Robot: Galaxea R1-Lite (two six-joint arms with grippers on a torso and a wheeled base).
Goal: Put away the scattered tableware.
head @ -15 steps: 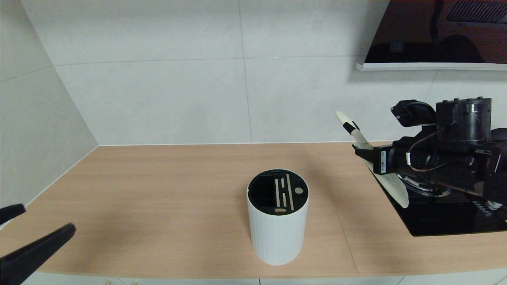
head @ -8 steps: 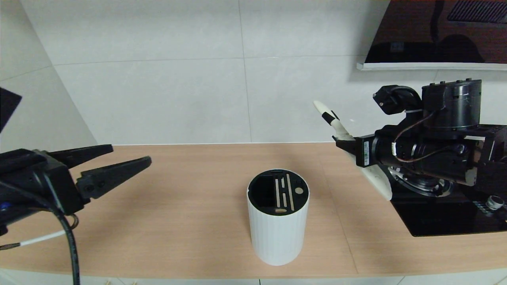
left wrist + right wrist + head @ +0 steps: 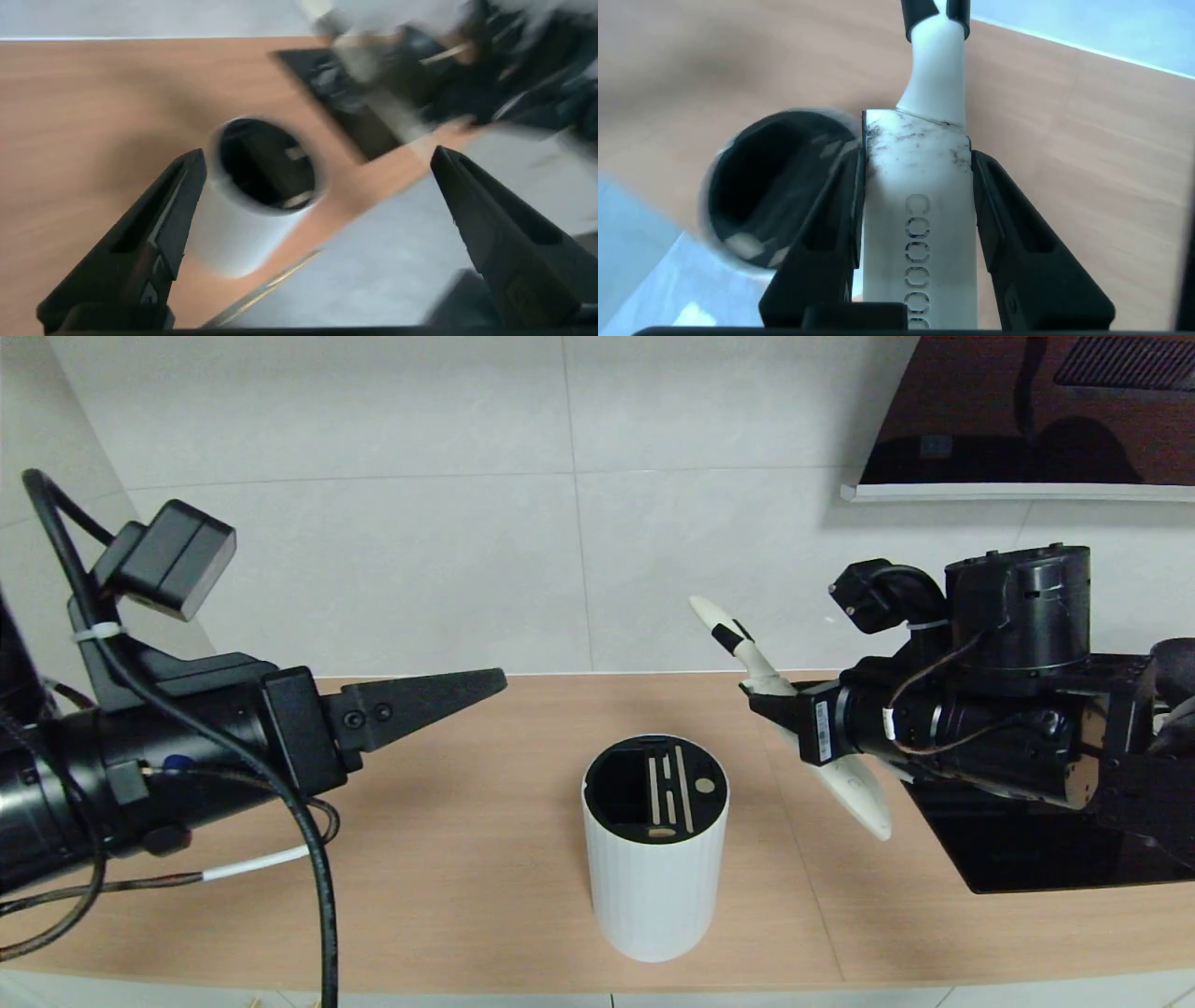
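My right jaws grip a white utensil [image 3: 854, 789] just right of the white holder [image 3: 653, 887] on the counter [image 3: 448, 859]; my left jaws gape open, left of it.

Head view: high, facing forward and down, mid-range. Wrist views: close, angled down from opposite sides. Shared by all three: white ribbed cylindrical holder [image 3: 653, 887] on light wooden countertop [image 3: 448, 859].
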